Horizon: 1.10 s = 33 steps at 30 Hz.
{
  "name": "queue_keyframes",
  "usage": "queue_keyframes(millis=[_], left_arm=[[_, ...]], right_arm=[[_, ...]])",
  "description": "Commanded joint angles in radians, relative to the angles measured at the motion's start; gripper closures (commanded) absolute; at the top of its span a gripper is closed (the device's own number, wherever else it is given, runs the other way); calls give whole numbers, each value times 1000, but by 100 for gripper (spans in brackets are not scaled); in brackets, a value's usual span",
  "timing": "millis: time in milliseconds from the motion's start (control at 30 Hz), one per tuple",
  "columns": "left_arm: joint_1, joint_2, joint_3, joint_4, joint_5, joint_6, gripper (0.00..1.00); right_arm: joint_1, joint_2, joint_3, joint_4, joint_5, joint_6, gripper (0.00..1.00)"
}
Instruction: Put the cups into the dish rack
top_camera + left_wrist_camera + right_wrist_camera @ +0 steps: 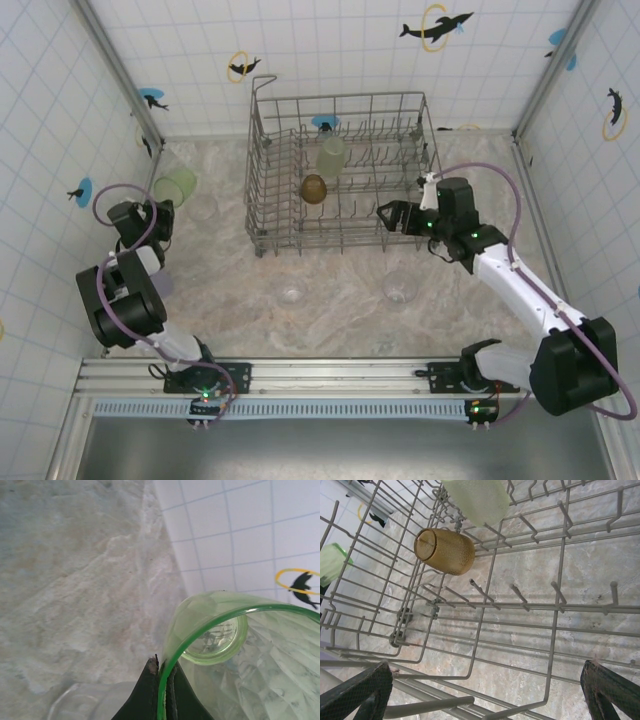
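Here, gripping the pale green cup (177,185) by its rim with the left tool (161,672), pinched tight, at nine o'clock of the dish rack (262,190). Holding the right tool (393,213) wide open and empty at the rack's four o'clock. Inside the rack, an amber cup (314,188) tilted among the tines, a frosted pale cup (331,155) at its one o'clock. At the rack's six o'clock, two clear cups (291,292) on the surface (340,320)

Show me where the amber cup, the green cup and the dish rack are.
amber cup (447,552): right wrist view, on its ribbed side.
green cup (250,665): left wrist view, on its inner wall.
dish rack (320,235): top external view, on its near wall.
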Motion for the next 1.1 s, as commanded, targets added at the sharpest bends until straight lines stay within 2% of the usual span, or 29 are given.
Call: queue_keyframes(millis=[0, 267, 400, 633, 1067], left_arm=[[3, 34, 0, 210, 75, -96, 100], [-11, 131, -25, 492, 90, -280, 100], [-39, 180, -24, 580, 75, -324, 100], [-100, 186, -17, 607, 37, -318, 100], [-126, 77, -23, 514, 10, -283, 100]], right_arm=[[14, 3, 56, 29, 7, 13, 0], [37, -4, 54, 34, 26, 18, 0], [42, -14, 44, 33, 34, 18, 0], [43, -39, 35, 18, 49, 13, 0], [42, -59, 16, 25, 49, 16, 0]])
